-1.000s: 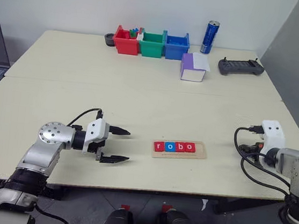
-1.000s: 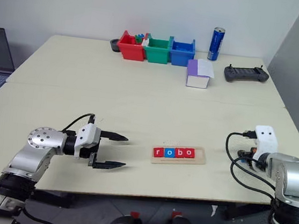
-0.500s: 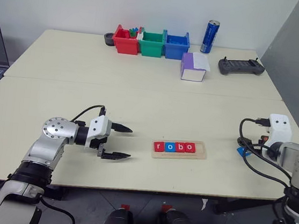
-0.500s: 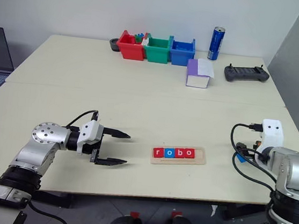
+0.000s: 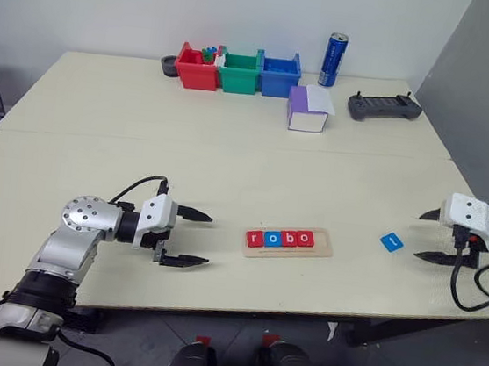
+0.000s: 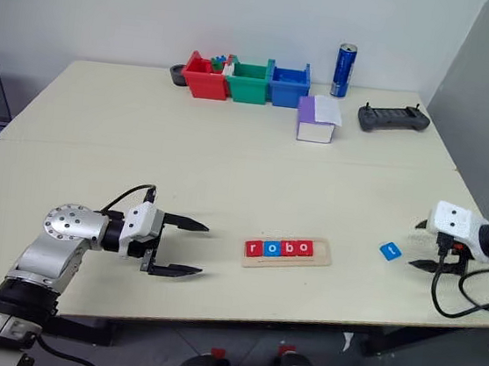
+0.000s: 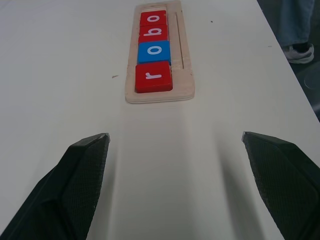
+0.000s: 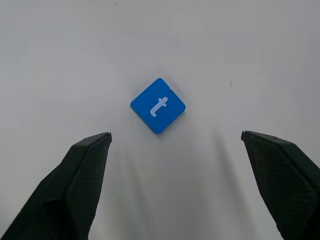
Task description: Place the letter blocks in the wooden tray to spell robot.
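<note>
While both arms hover above the worktop (image 5: pixel 229 164):
Right pincer (image 5: pixel 433 236): spread wide, empty, near blue t block (image 8: pixel 158 105).
Left pincer (image 5: pixel 192 238): spread wide, empty.
Wooden tray (image 5: pixel 289 240): holds four blocks (image 7: pixel 154 76), r-o-b-o.

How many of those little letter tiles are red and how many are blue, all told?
Red letter blocks: 3, the r, the b and the last o, all in the wooden tray.
Blue letter blocks: 2, the first o in the tray and the t lying loose on the table.
Total: 5
</note>
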Robot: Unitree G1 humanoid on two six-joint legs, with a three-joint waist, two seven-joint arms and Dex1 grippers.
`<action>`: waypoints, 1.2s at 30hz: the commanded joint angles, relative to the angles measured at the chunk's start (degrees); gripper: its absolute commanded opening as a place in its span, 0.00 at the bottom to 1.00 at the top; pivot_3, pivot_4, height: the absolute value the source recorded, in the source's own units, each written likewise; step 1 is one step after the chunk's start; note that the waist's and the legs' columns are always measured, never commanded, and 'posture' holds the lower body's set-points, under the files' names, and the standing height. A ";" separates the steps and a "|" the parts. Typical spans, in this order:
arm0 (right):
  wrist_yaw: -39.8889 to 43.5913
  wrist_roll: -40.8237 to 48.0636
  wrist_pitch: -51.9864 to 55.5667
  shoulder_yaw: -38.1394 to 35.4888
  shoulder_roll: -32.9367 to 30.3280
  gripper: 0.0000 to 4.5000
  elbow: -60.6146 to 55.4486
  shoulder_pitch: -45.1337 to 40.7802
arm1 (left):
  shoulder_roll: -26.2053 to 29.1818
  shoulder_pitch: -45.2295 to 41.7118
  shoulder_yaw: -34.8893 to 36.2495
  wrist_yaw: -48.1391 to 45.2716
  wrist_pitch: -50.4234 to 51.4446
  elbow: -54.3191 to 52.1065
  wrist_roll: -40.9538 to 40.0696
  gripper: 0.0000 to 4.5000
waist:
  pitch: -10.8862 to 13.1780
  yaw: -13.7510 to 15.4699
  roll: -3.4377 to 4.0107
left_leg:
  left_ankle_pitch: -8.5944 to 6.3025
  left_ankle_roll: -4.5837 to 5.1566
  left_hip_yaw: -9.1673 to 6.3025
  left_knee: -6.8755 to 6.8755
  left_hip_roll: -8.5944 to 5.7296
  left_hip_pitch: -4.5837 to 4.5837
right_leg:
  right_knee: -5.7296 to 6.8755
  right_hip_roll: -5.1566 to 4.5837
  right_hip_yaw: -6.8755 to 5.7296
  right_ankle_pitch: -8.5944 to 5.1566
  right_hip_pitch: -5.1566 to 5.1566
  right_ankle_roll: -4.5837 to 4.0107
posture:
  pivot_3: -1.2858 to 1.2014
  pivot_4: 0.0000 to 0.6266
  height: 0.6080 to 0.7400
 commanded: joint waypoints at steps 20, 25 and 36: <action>6.92 -16.45 -25.09 14.74 10.12 0.90 30.35 -15.89 | 4.02 7.86 6.29 4.02 3.24 -9.22 -2.09 1.00 | 0.00 1.15 0.05 | 0.00 -0.02 0.08 0.05 -0.02 0.00 | 0.06 -0.10 0.05 -0.07 0.02 -0.19 | 0.52 0.24 1.00; 6.23 -17.32 -24.60 13.88 11.28 0.56 30.83 -15.62 | 4.48 7.96 6.44 4.70 4.06 -10.07 -2.22 1.00 | -0.09 1.10 -0.11 | 0.00 -0.01 0.11 0.12 -0.02 0.18 | 0.05 -0.12 0.07 -0.06 0.19 -0.18 | 0.52 0.24 1.00; 8.13 5.03 -0.33 12.96 7.06 0.32 -0.90 -12.66 | 4.28 6.48 5.83 5.19 5.83 -11.07 -2.14 1.00 | -0.02 1.12 0.03 | -0.01 -0.01 0.36 -0.04 0.05 0.55 | 0.15 -0.13 0.19 -0.06 0.30 -0.29 | 0.52 0.24 1.00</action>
